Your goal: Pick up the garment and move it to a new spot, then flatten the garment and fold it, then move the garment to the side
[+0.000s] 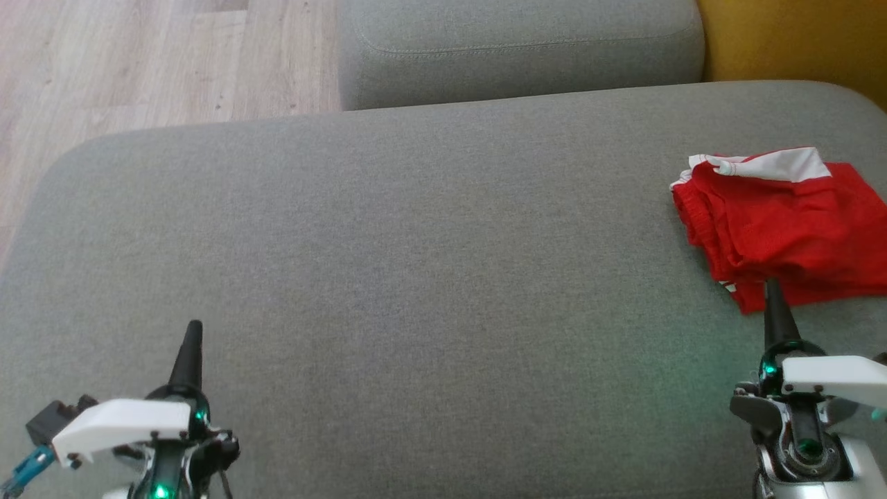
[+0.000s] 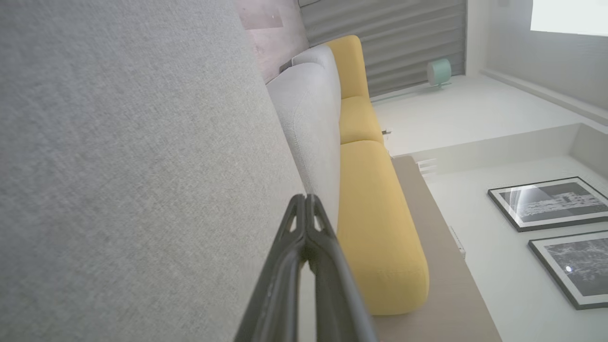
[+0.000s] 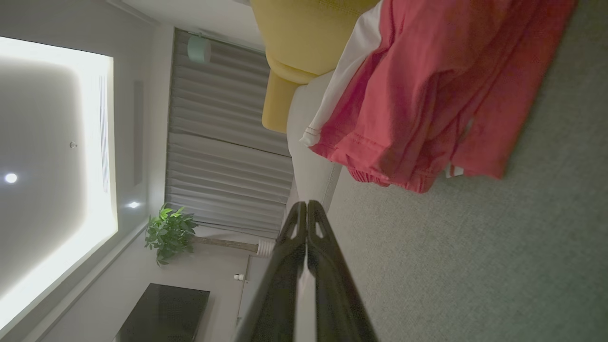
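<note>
Here, the left end effector (image 1: 195, 327) had its two dark fingers pressed together into one point and held nothing. It stood at the near left of the scene, over the grey sofa cushion (image 1: 416, 242). In the left wrist view the fingertips (image 2: 306, 202) met with no gap at the tips, and only bare grey fabric lay beside them.

The right end effector (image 1: 771, 290) was also pressed shut and empty, at the near right. In the head view its tip seemed to reach the near edge of the garment (image 1: 783, 222). In the right wrist view, however, a strip of grey cushion showed between the closed fingertips (image 3: 306, 206) and the red cloth (image 3: 427, 85), so the two were just beside each other and apart.

The garment was red, with a white band (image 1: 769, 165) along its far edge. It lay in a folded, somewhat wrinkled pile at the right side of the cushion, partly cut off by the right border of the head view.

Beyond the far edge of the cushion stood a second grey cushion (image 1: 520, 48), and to its right a yellow cushion (image 1: 797, 41). A wooden floor (image 1: 138, 62) showed at the far left. Further out, the wrist views showed a grey curtain (image 3: 223, 142), a green plant (image 3: 168, 230) and two framed pictures (image 2: 551, 202).
</note>
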Robot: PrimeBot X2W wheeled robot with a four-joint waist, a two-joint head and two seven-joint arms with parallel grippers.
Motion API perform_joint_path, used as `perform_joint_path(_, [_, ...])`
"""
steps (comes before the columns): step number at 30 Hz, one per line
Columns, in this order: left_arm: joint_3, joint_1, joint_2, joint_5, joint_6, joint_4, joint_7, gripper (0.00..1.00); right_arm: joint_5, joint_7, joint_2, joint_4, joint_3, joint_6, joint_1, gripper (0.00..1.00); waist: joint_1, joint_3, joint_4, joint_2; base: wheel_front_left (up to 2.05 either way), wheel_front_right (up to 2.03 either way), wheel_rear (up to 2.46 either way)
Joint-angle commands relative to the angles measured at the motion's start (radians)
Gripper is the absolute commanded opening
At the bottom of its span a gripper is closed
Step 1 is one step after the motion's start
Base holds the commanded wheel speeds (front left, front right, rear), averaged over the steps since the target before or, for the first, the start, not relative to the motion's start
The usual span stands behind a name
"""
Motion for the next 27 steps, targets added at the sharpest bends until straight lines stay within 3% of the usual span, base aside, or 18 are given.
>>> perform_joint_path(1, [0.036, -0.06, 0.005, -0.021, -0.008, -0.042, 0.009, 0.0, 0.022, 0.008, -0.001, -0.042, 0.011, -0.001, -0.015, 0.0, 0.0, 0.0, 0.0, 0.0, 0.0, 0.0, 0.0])
perform_joint_path(23, [0.066, -0.068, 0.005, -0.281, -0.032, -0.072, 0.077, 0.0, 0.245, 0.074, 0.027, -0.089, -0.041, -0.001, 0.0, 0.0, 0.0, 0.007, -0.002, 0.0, 0.0, 0.0, 0.0])
perform_joint_path(27, [0.067, -0.069, 0.005, -0.286, -0.032, -0.073, 0.078, 0.0, 0.249, 0.076, 0.027, -0.09, -0.042, -0.001, 0.0, 0.0, 0.0, 0.008, -0.002, 0.0, 0.0, 0.0, 0.0])
